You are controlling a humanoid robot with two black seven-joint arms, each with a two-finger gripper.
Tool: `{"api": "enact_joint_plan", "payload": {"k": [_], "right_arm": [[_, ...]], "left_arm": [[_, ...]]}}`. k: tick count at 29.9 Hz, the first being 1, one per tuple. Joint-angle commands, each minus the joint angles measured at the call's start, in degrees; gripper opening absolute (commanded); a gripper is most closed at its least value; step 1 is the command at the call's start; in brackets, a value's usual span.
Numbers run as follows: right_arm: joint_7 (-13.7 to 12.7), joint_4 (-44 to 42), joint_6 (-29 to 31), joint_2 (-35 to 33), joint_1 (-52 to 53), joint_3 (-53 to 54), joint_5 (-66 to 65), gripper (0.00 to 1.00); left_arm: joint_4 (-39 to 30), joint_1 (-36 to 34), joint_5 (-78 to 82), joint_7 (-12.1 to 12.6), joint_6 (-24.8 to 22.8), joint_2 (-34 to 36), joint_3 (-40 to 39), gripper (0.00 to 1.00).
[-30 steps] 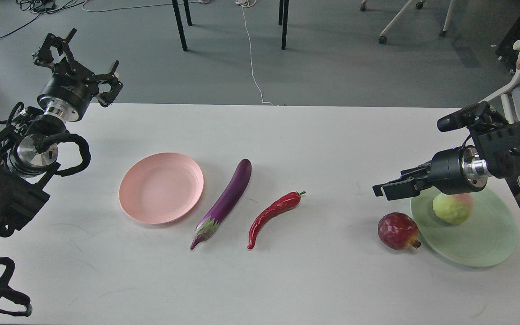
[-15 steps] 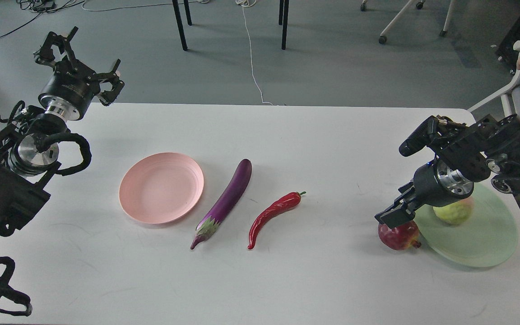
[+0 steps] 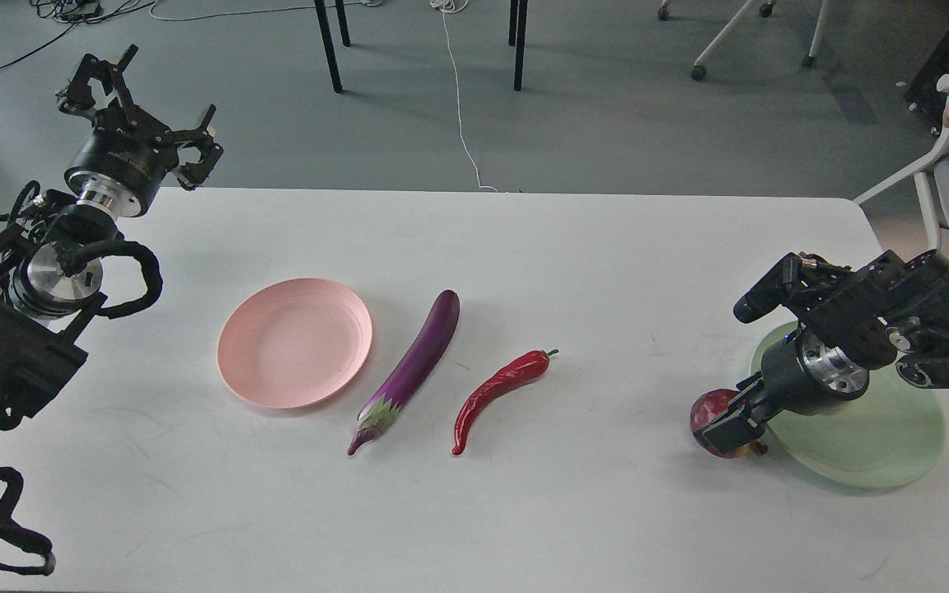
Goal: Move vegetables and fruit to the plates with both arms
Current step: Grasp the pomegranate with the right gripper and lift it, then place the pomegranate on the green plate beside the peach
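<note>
Over the pomegranate [image 3: 709, 409], beside the green plate [image 3: 870, 453], sits the right claw [image 3: 726, 428] (grip unclear). Left claw [image 3: 141, 107] hangs spread wide, off the counter [image 3: 474, 511].

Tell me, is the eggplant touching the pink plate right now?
Apart. The head view shows a clear strip of white table between the eggplant and the rim of the pink plate along the eggplant's whole length.
</note>
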Motion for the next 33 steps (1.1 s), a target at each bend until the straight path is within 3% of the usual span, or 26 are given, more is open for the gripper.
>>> {"api": "enact_joint_plan", "payload": {"k": [1, 7, 12, 18, 26, 33], "right_arm": [[0.12, -0.74, -0.38, 0.1, -1.21, -0.35, 0.0, 0.95], [0.12, -2.15, -1.87, 1.06, -2.97, 0.09, 0.09, 0.91], [0.29, -2.06, -3.11, 1.07, -3.06, 0.09, 0.09, 0.77], [1.35, -1.01, -3.29, -0.07, -0.7, 0.35, 0.53, 0.69], [1.35, 7.51, -2.67, -11.48, 11.16, -0.52, -0.61, 0.69], [1.35, 8.66, -2.41, -23.26, 12.06, -4.74, -13.17, 0.69]], "left_arm": [[0.02, 0.08, -0.01, 0.0, 0.0, 0.01, 0.0, 0.98], [0.02, 0.26, -0.01, 0.0, 0.0, 0.01, 0.0, 0.98], [0.02, 0.17, -0.01, 0.0, 0.0, 0.1, 0.0, 0.98], [0.11, 0.26, -0.01, 0.0, 0.0, 0.45, 0.0, 0.98], [0.02, 0.26, -0.01, -0.09, 0.0, 1.07, 0.0, 0.98], [0.02, 0.26, -0.1, -0.09, -0.08, 1.16, 0.0, 0.98]]}}
